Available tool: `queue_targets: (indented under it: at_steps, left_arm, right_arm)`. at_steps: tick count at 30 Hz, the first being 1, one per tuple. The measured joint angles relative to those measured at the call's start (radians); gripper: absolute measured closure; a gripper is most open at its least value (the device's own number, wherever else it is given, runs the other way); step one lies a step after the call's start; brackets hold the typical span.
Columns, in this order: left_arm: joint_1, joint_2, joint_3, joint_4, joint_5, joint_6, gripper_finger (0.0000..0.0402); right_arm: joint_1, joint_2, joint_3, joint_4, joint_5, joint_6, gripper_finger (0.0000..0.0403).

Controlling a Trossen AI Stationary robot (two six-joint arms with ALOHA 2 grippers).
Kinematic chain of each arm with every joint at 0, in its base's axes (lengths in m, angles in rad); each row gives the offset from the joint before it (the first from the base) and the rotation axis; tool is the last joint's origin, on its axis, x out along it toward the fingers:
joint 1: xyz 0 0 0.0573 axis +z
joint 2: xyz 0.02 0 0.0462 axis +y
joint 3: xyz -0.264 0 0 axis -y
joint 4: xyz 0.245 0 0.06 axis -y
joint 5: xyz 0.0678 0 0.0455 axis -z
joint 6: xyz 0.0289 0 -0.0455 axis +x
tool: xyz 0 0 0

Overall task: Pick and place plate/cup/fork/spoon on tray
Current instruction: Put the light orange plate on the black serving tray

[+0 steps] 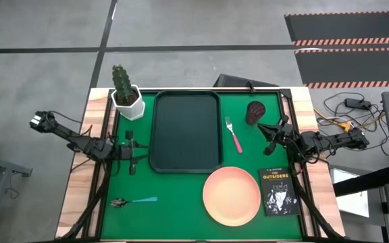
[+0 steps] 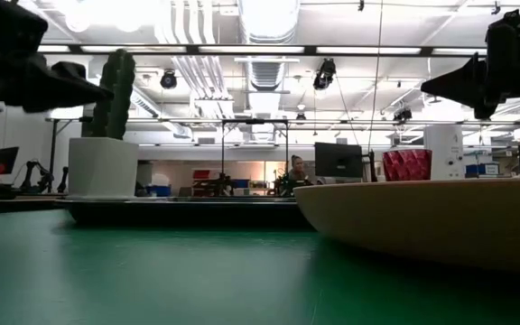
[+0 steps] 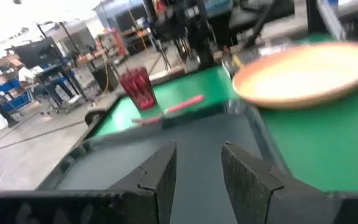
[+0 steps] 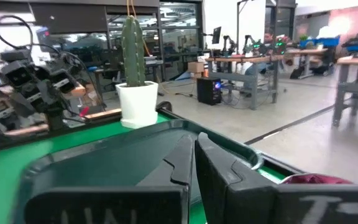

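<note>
Your right gripper (image 1: 268,139) hovered clenched on nothing, the cup (image 1: 255,112) just beside it, the fork (image 1: 234,135) near; the plate (image 1: 231,196) lay a little farther; your left gripper (image 1: 132,152) hung released at the empty tray (image 1: 185,132) edge, spoon (image 1: 133,201) near.

The only readable text is "THE OUTSIDERS", in pale letters on the cover of the black book (image 1: 277,192), which lies just below the right gripper (image 1: 267,137) in the high view, beside the plate (image 1: 231,196). Smaller print lower on the cover cannot be read.
</note>
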Motion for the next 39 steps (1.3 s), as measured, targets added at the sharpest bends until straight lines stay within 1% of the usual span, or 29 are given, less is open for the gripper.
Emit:
queue_targets:
  at_steps: [3, 6, 11, 13, 15, 19, 21, 26, 32, 37, 39]
  left_arm:
    - [0.000, 0.001, 0.000, 0.150, 0.005, -0.001, 0.0292]
    - [0.000, 0.007, 0.000, 0.351, 0.029, -0.001, 0.0292]
    - [0.000, 0.018, 0.000, 0.681, 0.032, -0.001, 0.0292]
    - [0.000, 0.022, 0.000, 0.762, 0.033, -0.001, 0.0292]
    - [0.000, 0.021, 0.000, 0.817, 0.033, -0.001, 0.0292]
    - [0.000, 0.025, 0.001, 0.872, 0.033, -0.005, 0.0292]
    - [0.000, 0.033, 0.007, 0.879, 0.034, -0.049, 0.0292]
    - [0.000, 0.125, 0.079, 0.880, 0.036, -0.128, 0.0292]
    - [0.000, 0.320, 0.227, 0.882, 0.033, -0.212, 0.0292]
    - [0.000, 0.530, 0.374, 0.878, 0.026, -0.259, 0.0292]
    - [0.000, 0.624, 0.439, 0.875, 0.002, -0.263, 0.0292]
  right_arm:
    - [0.000, 0.000, 0.000, 0.047, -0.072, -0.014, 0.0394]
    - [0.000, 0.000, 0.000, 0.116, -0.154, -0.047, 0.0394]
    - [0.000, 0.000, 0.000, 0.206, -0.286, -0.091, 0.0394]
    - [0.000, 0.000, 0.006, 0.208, -0.351, -0.107, 0.0394]
    - [0.000, 0.000, 0.020, 0.205, -0.393, -0.107, 0.0394]
    - [0.000, 0.000, 0.046, 0.210, -0.423, -0.111, 0.0394]
    - [0.000, 0.000, 0.058, 0.206, -0.425, -0.115, 0.0394]
    - [0.000, 0.000, 0.068, 0.205, -0.425, -0.128, 0.0394]
    - [0.000, 0.000, 0.068, 0.207, -0.424, -0.152, 0.0394]
    - [0.000, 0.000, 0.069, 0.207, -0.421, -0.174, 0.0394]
    - [0.000, 0.000, 0.069, 0.208, -0.421, -0.176, 0.0394]
